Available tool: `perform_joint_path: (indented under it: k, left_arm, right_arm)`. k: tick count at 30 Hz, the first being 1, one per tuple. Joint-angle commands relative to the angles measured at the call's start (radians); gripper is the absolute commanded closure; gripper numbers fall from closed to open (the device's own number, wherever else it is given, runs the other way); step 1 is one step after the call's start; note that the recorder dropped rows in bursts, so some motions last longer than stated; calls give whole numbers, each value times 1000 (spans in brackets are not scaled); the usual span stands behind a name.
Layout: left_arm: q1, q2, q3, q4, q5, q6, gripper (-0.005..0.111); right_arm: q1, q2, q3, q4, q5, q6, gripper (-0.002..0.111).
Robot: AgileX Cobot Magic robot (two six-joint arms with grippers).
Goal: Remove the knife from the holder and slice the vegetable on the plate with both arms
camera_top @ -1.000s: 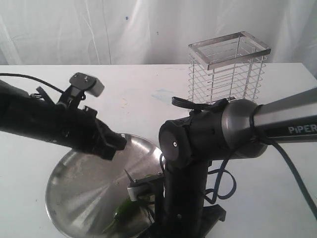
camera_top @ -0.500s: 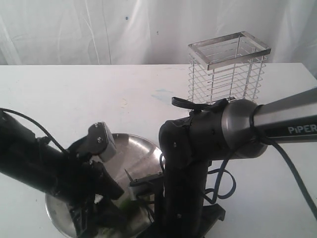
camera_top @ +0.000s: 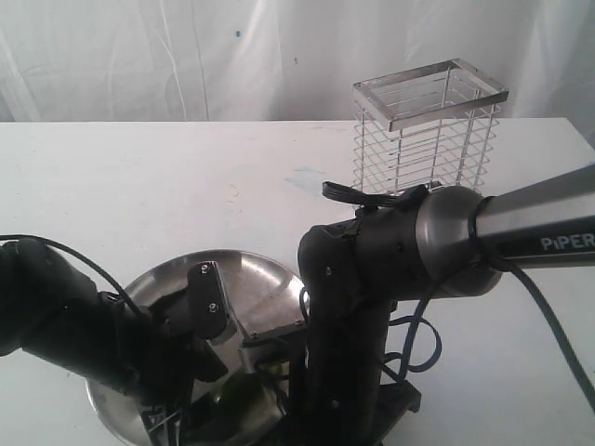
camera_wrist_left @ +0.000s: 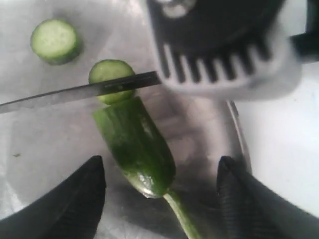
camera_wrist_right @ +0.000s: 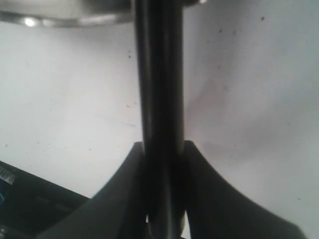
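Near, the left pincer (camera_wrist_left: 159, 174) is hanging released over the scuffed steel plate (camera_wrist_left: 30, 144), the green vegetable (camera_wrist_left: 134, 144) lying between its black fingers (camera_wrist_left: 70, 204), long axis running away from it. The right pincer (camera_wrist_right: 162, 154) is grasping the black knife (camera_wrist_left: 75, 94), its thin blade crossing the cut end; far right, the wire holder (camera_top: 428, 130) is standing on the tabletop (camera_top: 139, 177).
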Motion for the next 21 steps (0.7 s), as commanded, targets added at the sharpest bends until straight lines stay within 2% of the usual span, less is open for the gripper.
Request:
perform_joint_path:
  k: [1, 3, 6, 8, 10, 18, 21]
  left_arm:
    - [-6, 45, -30, -18, 17, 10, 44]
    - [-6, 53, -45, -18, 15, 3, 52]
    - [-6, 55, -65, -18, 12, -4, 76]
    - [-6, 55, -77, -18, 10, -11, 96]
    - [-6, 43, -85, -1, 2, -18, 107]
    - [-4, -1, -79, 34, -237, -8, 107]
    - [-4, -1, -72, 81, -297, 78, 107]
  right_arm:
    - [2, -3, 2, 6, -6, -6, 108]
    - [2, -3, 2, 6, -6, -6, 108]
    - [2, -3, 2, 5, -6, -8, 108]
    - [2, -3, 2, 5, -1, -11, 108]
    - [2, -3, 2, 5, 16, -11, 108]
    - [2, -3, 2, 5, 33, -15, 108]
    - [2, -3, 2, 5, 33, -15, 108]
